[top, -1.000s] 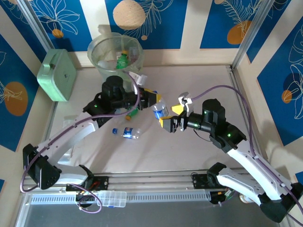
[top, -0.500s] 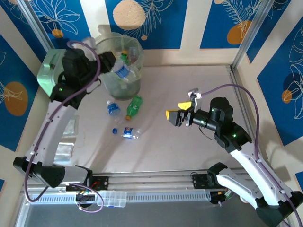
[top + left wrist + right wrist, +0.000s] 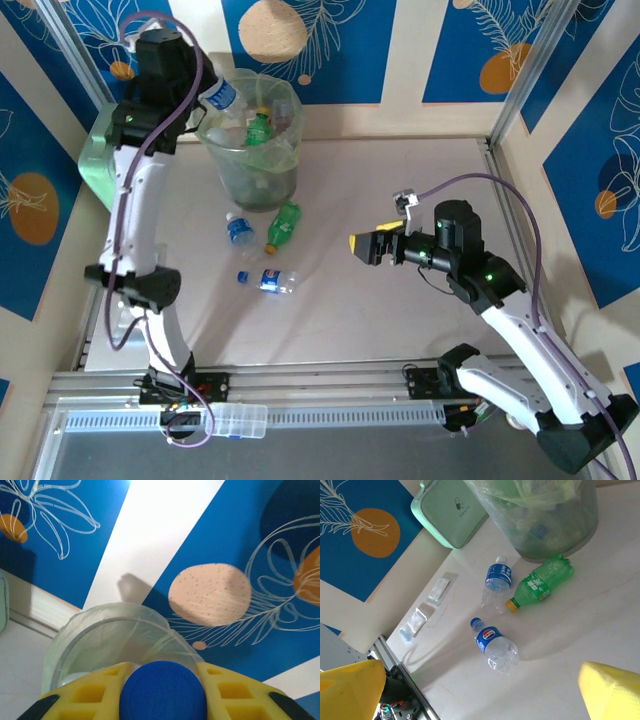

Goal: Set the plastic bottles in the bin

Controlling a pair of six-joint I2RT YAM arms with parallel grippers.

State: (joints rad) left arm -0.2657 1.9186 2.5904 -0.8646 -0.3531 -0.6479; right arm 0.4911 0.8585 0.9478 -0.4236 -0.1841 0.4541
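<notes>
Left claw point(image 3: 207, 98), clamped on a clear blue-capped plastic bottle point(image 3: 221, 95), hangs by the translucent grey-green bin point(image 3: 240, 165) at the bench's point(image 3: 420, 180) far edge, mint-green square box point(image 3: 451, 512) alongside. Right claw point(image 3: 366, 246) gapes mid-bench; 3 bottles point(image 3: 498, 580) lie before the bin.

1. The far bottle point(image 3: 495, 647), lying farthest from the bin point(image 3: 560, 530), has a blue label with a round red, white and blue emblem; no word on it can be read.
2. The blue-label bottle point(image 3: 496, 582), nearer the bin, bears white characters too small to read.
3. The green bottle point(image 3: 540, 582), just beside the bin's foot, has a white and green label with illegible print.
4. The box point(image 3: 452, 510), left of the bin, shows a small dark pill-shaped mark with tiny unreadable print by it.
5. The raised bottle point(image 3: 222, 95), over the bin's rim, has a blurred blue label.
</notes>
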